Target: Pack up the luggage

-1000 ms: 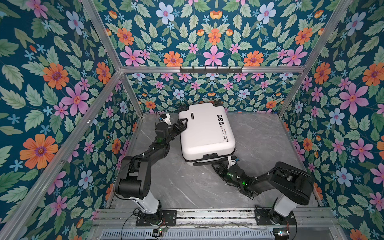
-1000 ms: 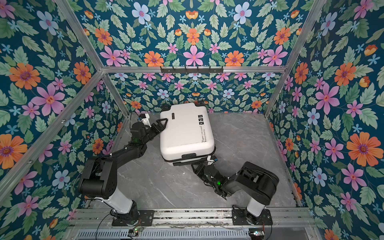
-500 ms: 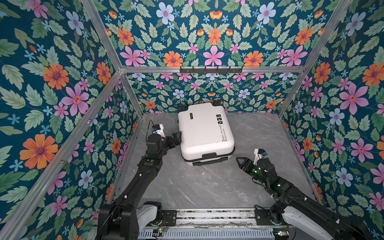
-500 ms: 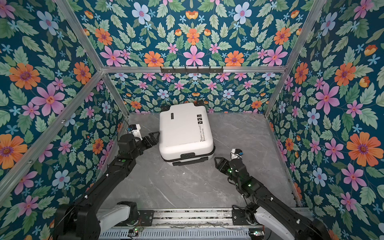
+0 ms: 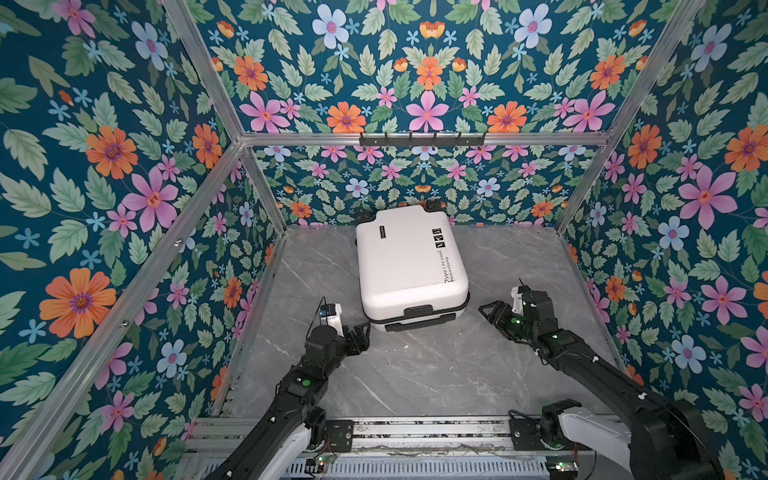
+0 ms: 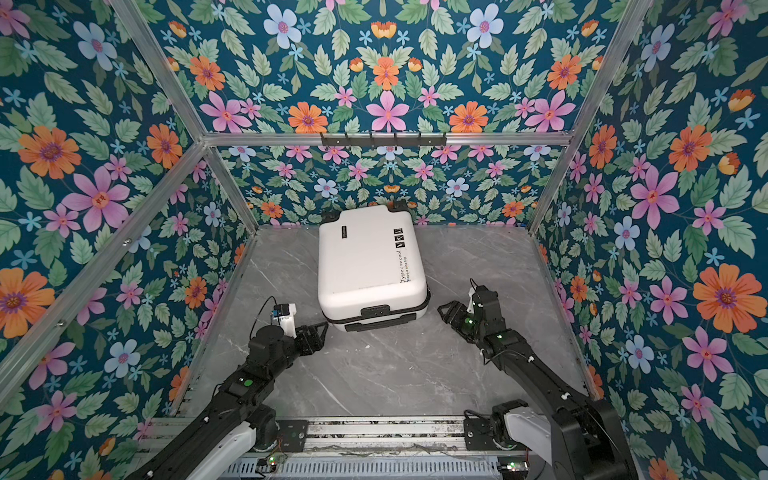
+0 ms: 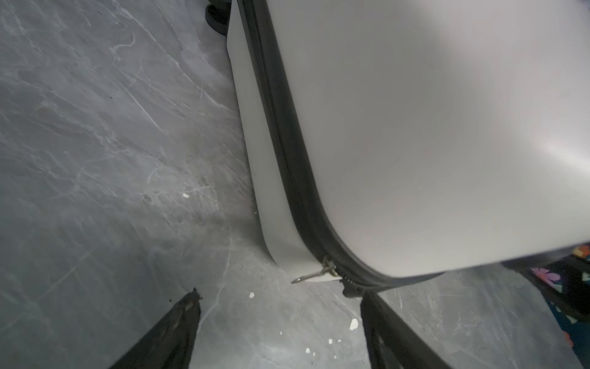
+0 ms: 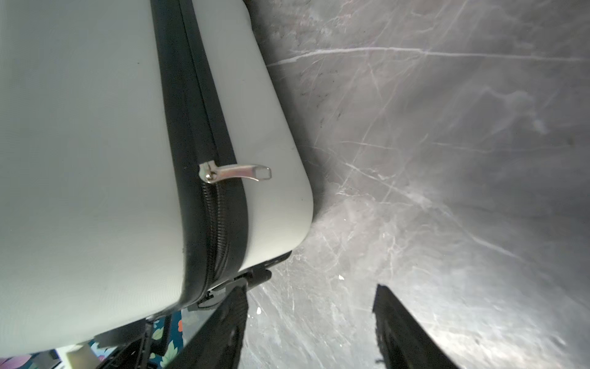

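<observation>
1 white suitcase; 3 square icons; 2 metal zipper pulls; 2 grippers: left gripper, right gripper; 1 hook rail.

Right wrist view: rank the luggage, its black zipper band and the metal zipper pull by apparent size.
1. luggage, filling much of the frame
2. zipper band, a long strip
3. zipper pull, smallest by far
All sit similarly near, so the order holds.

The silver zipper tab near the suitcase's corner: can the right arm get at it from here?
Probably yes. The zipper tab sticks out from the suitcase side, uncovered, and the right gripper hangs open just short of that corner, with only bare table between them.
</observation>
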Controlling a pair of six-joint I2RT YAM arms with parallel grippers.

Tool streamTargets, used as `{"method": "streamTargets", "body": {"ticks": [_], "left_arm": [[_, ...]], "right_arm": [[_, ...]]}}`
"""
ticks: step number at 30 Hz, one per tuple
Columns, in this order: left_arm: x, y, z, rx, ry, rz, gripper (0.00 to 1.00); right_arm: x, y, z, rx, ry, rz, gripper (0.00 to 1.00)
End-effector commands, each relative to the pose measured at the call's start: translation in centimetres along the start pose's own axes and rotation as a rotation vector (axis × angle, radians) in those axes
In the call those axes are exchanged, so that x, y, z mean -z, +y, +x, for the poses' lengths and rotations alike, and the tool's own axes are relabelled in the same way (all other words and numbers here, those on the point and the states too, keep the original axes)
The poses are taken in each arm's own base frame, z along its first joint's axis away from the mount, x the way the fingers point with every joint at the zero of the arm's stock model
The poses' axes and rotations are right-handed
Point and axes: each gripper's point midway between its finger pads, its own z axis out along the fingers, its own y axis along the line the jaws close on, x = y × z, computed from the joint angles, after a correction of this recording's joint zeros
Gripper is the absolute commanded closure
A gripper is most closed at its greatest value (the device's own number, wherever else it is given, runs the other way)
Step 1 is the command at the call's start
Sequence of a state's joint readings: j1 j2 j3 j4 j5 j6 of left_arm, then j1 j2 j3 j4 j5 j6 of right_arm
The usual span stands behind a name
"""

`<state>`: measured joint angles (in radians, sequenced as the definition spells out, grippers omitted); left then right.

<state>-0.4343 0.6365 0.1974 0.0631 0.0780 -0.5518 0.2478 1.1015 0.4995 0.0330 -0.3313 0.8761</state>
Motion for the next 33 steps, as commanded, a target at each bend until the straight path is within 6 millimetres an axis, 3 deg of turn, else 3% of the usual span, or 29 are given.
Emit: {"method": "streamTargets", "body": {"ticks": [1,3,9,13,20,27,33], "left_arm": [[-0.1,0.1,0.0,-0.019,-0.049,-0.027,0.21],[-0.1,0.2,1.3,-0.035,-0.027,-0.034,0.23],[0.0,-1.6,1.6,-0.106,-0.096,0.064,0.26],[-0.7,-1.2,2.0,-0.127,-0.124,0.053,0.24],[-1.2,-2.2,0.5,-0.141,-0.196,0.086,0.24],[-0.8,-4.9,-2.2,-0.132,-0.263,0.167,0.21],[-2.6,-6.6,-2.8,-0.199,-0.200,0.175,0.20]], "right_arm": [[-0.6,1.6,-0.9,0.025,0.002,-0.049,0.36],[-0.9,1.6,-1.1,0.021,0.015,-0.045,0.37],[-1.4,1.3,-1.2,0.020,0.029,-0.034,0.38],[-1.5,1.9,-1.4,0.027,0.033,-0.052,0.38],[-1.0,4.0,-1.2,0.083,0.073,-0.125,0.42],[-0.7,3.4,-1.3,0.117,0.074,-0.077,0.41],[-1.1,3.1,-1.8,0.112,0.058,-0.049,0.39]]}}
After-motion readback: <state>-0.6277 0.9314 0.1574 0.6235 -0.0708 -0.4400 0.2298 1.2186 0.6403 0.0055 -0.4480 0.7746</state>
